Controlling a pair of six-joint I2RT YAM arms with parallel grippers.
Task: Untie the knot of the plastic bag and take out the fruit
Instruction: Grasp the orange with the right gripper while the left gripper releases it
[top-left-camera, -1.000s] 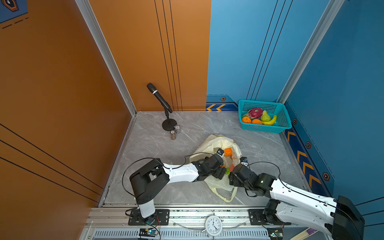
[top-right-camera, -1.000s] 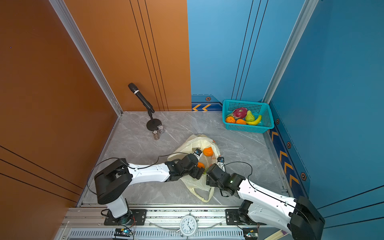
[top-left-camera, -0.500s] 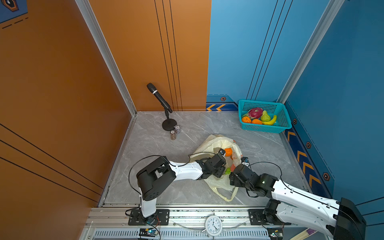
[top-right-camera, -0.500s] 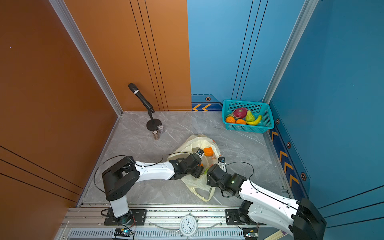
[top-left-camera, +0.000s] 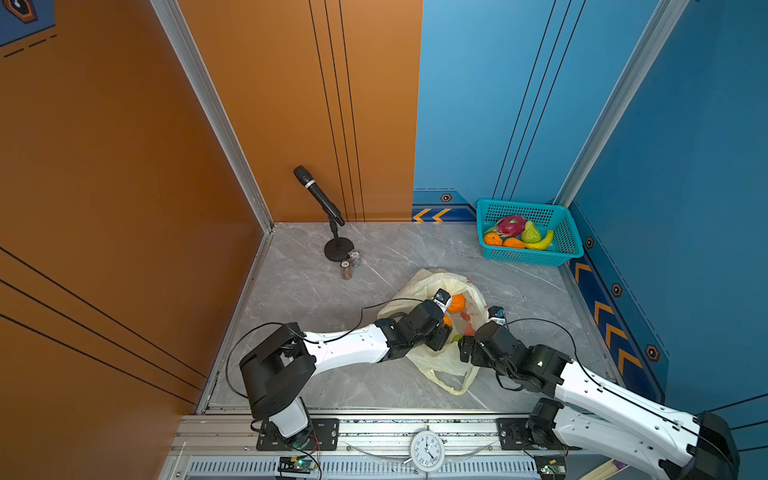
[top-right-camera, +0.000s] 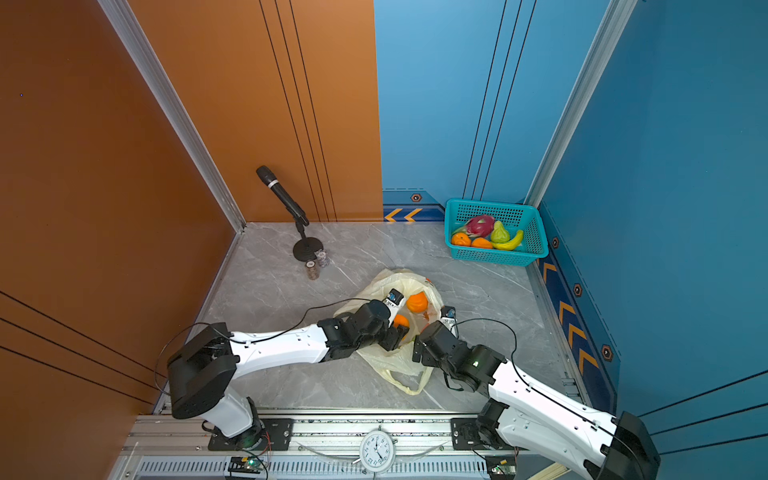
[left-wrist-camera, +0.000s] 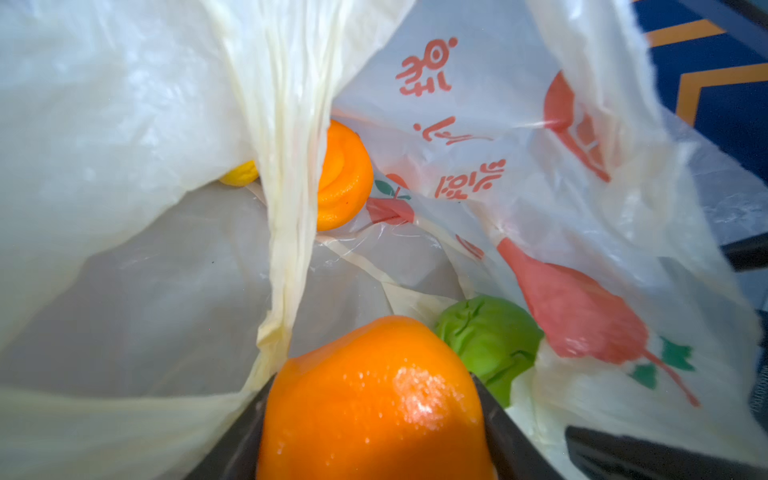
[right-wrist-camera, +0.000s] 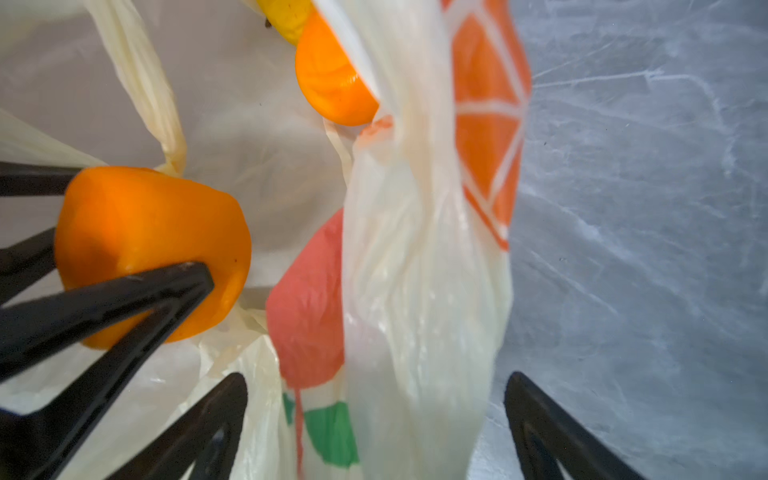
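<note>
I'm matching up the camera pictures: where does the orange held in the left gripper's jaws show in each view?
Both top views: the held orange shows small, at the plastic bag mouth, between the arms.
Left wrist: large in the foreground, between the jaws of the left gripper.
Right wrist: pinched by black jaws, beside the bag's red print.
Shared landmark: the ridged orange deeper in the bag.

Lab booth: painted panels (top-left-camera: 124, 166), mounting rail (top-left-camera: 374, 423)
</note>
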